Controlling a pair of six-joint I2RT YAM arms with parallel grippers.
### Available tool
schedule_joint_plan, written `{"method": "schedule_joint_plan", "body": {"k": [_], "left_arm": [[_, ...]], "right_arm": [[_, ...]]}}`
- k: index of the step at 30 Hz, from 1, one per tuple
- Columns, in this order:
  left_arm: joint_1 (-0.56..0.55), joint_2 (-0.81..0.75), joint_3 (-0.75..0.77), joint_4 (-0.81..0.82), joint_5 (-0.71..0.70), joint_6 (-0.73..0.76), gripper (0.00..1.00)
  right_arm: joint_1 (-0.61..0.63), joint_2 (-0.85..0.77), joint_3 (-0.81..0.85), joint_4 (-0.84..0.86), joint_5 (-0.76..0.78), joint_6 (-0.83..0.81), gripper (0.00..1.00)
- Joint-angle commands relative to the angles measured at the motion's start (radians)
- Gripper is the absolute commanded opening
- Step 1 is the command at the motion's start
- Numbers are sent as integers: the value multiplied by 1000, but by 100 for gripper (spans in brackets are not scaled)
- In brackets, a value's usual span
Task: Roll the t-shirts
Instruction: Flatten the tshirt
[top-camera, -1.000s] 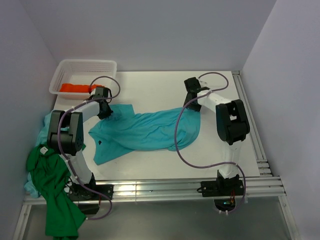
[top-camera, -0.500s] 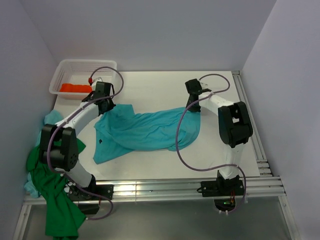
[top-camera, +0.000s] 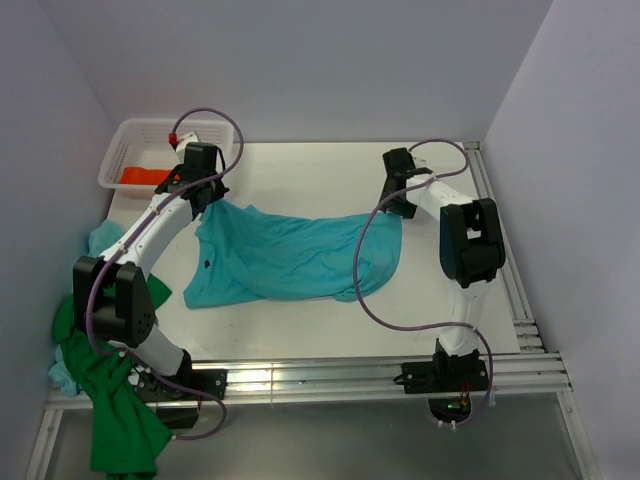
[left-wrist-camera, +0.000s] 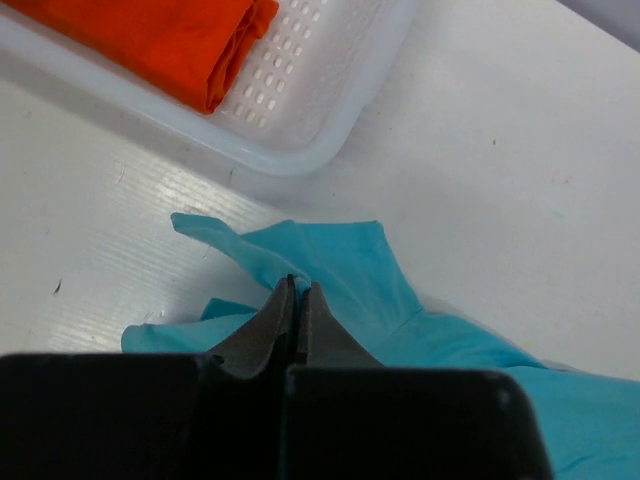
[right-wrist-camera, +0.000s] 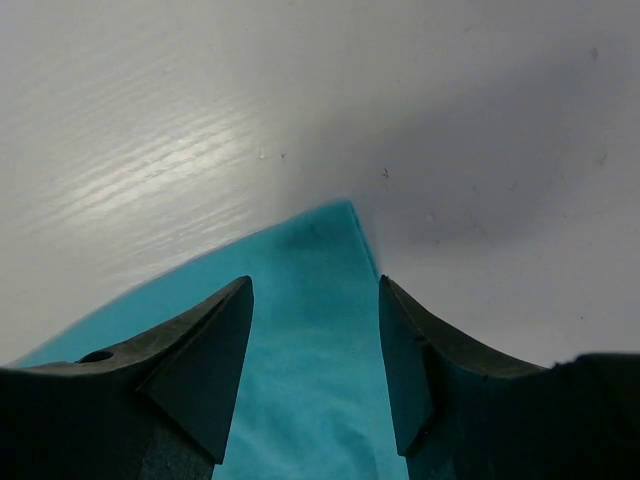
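Note:
A turquoise t-shirt (top-camera: 290, 255) lies stretched across the middle of the table. My left gripper (top-camera: 205, 200) is shut on its far left corner; in the left wrist view the fingertips (left-wrist-camera: 297, 285) pinch a fold of turquoise cloth (left-wrist-camera: 340, 270). My right gripper (top-camera: 392, 205) stands open over the shirt's far right corner (right-wrist-camera: 320, 260), and the cloth lies flat on the table between the spread fingers (right-wrist-camera: 205, 345). An orange-red t-shirt (top-camera: 135, 176) (left-wrist-camera: 150, 40) rests folded in the basket. A bright green t-shirt (top-camera: 110, 390) hangs over the table's near left edge, on top of another turquoise one (top-camera: 100, 240).
The white mesh basket (top-camera: 125, 140) (left-wrist-camera: 330, 120) sits at the far left corner, just beyond the left gripper. Purple cables (top-camera: 365, 290) loop from both arms, the right one over the shirt. Metal rails (top-camera: 520, 290) border the right and near edges.
My left gripper has lifted the shirt corner up and slightly away, stretching the cloth out. The right gripper shifted slightly to the far right.

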Motion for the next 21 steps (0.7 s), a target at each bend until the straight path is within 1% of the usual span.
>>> {"method": "schedule_joint_plan", "body": {"k": [1, 5, 6, 7, 13, 14, 15, 18, 21], "left_arm": [[-4, -23, 47, -30, -26, -11, 0], [-4, -22, 25, -15, -14, -12, 0], [-4, -23, 21, -7, -11, -11, 0], [-4, -23, 13, -3, -8, -9, 0], [-4, -9, 10, 7, 0, -1, 0], [-2, -5, 11, 7, 1, -1, 0], [-4, -3, 11, 7, 1, -1, 0], [-4, 1, 11, 10, 0, 6, 0], [-2, 4, 11, 4, -5, 12, 0]], "right_arm": [[-20, 53, 74, -38, -24, -37, 61], [-23, 88, 112, -79, 0, -37, 60], [-24, 92, 114, -78, 0, -42, 63], [-27, 98, 115, -70, -3, -54, 70], [-29, 127, 135, -62, -24, -91, 58], [-29, 136, 153, -78, -33, -94, 53], [-29, 144, 163, -88, -42, -96, 51], [-31, 161, 187, -119, -75, -109, 51], [-35, 168, 200, -147, -76, -137, 55]]}}
